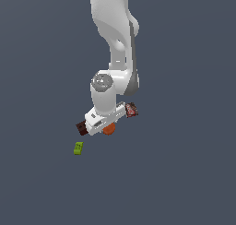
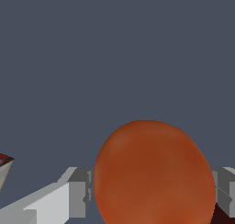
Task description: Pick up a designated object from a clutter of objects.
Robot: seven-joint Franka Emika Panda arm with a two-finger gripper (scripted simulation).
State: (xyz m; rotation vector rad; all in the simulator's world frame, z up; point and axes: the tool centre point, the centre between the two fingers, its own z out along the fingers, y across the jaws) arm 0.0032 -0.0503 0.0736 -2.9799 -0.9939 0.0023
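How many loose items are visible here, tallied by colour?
Orange: 1, the orange ball
Lime green: 1, the lime green brick
Dark brown: 1, the dark brown block
Red-and-black: 1, the red-and-black packet
Total: 4 visible

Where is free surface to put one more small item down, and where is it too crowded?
Bare surface lies on the exterior view's left of the lime green brick and below it, and on the right of the red-and-black packet. It is crowded under the arm: the orange ball sits between the pincer fingers, with the brown block close by.
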